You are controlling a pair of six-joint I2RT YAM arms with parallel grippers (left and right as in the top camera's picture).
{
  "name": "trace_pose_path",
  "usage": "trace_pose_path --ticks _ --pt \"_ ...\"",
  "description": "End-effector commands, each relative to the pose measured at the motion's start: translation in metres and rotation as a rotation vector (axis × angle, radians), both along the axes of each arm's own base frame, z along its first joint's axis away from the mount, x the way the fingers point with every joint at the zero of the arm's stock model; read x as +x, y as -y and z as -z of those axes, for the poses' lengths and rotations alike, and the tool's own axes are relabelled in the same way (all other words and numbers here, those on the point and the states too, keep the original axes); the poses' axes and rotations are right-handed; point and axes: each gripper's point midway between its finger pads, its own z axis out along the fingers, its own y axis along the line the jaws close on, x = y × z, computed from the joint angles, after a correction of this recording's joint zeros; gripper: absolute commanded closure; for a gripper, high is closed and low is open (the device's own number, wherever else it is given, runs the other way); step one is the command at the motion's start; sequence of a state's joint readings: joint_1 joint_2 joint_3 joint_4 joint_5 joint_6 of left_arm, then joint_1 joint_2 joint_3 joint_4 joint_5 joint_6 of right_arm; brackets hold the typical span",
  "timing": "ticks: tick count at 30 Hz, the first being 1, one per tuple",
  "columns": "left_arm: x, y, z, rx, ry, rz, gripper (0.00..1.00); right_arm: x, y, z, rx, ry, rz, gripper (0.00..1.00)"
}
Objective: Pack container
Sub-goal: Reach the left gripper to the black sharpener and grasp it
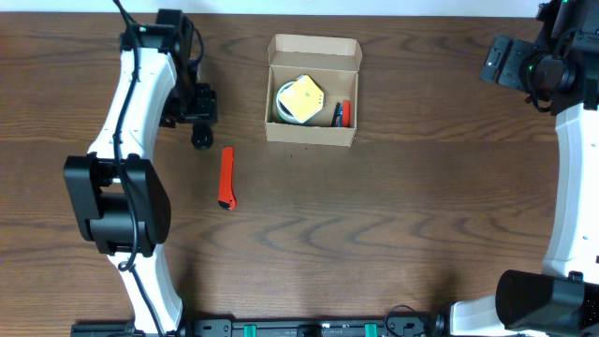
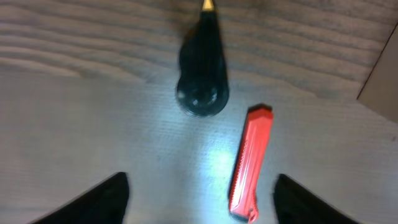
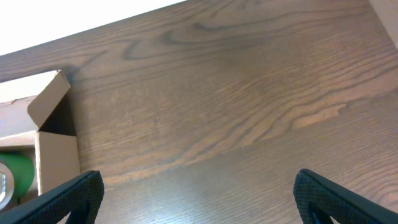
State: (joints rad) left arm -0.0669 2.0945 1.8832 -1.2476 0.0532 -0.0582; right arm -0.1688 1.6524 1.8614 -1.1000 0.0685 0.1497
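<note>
The tan cardboard container (image 1: 312, 134) stands open at the back middle of the table, its flap lid up at the far side. Inside lie a tape roll with a yellow top (image 1: 299, 99) and small red and blue items (image 1: 343, 113). A red utility knife (image 1: 226, 178) lies on the table left of the container; it also shows in the left wrist view (image 2: 250, 163). A black pen-like object (image 2: 202, 81) lies beside it. My left gripper (image 2: 202, 208) is open and empty above them, nearer the black object. My right gripper (image 3: 202, 199) is open and empty at the far right.
The container's corner (image 3: 46, 118) shows at the left edge of the right wrist view, with something green (image 3: 15, 174) inside. In the overhead view the left arm (image 1: 140, 84) reaches along the table's left side and the right arm (image 1: 571, 168) along the right edge.
</note>
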Motion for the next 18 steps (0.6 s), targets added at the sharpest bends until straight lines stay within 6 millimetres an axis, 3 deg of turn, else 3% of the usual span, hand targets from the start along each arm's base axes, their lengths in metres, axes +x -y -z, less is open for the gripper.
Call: trace_pose_path --ticks 1,7,18 --pt "0.001 0.002 0.016 -0.022 -0.025 0.000 0.21 -0.001 0.005 0.005 -0.004 -0.013 0.015 0.01" --pt "0.007 0.002 0.037 -0.023 -0.043 -0.002 0.15 -0.001 0.005 0.005 -0.004 -0.013 0.015 0.01" --pt "0.005 -0.001 0.092 -0.016 -0.147 -0.015 0.16 -0.001 0.005 0.005 -0.004 -0.013 0.015 0.01"
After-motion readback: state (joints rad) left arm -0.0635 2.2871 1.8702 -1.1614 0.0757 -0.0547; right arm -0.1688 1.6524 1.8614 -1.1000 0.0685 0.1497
